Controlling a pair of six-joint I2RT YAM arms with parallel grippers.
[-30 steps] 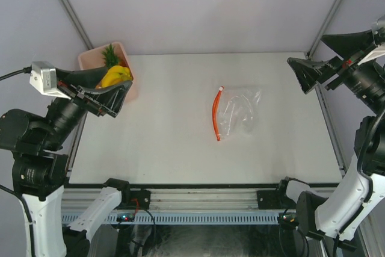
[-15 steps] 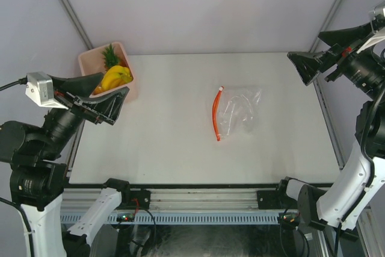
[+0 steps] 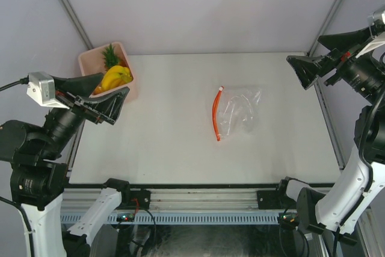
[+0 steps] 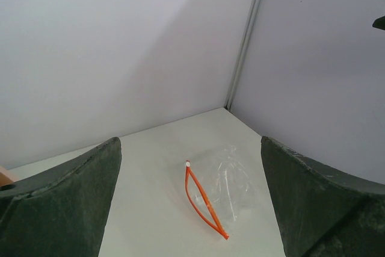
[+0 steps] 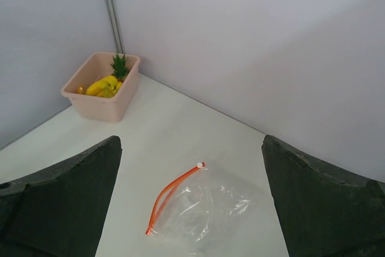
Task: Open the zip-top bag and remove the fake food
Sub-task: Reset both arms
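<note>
Top view: the zip-top bag (image 3: pixel 238 112) lies flat on the white table (image 3: pixel 168 148), right of centre, its red-orange strip on its left edge. The fake food (image 3: pixel 114 74) sits in the pink bin (image 3: pixel 84 61) at the far-left corner, well apart from the bag. The left gripper (image 3: pixel 111 91) and right gripper (image 3: pixel 310 52) hang raised at either side, jaws spread and grasping nothing. Left wrist view: the bag's strip halves are parted (a narrow loop). Right wrist view: the bag (image 5: pixel 204 206) lies near, the bin (image 5: pixel 99 105) beyond it.
</note>
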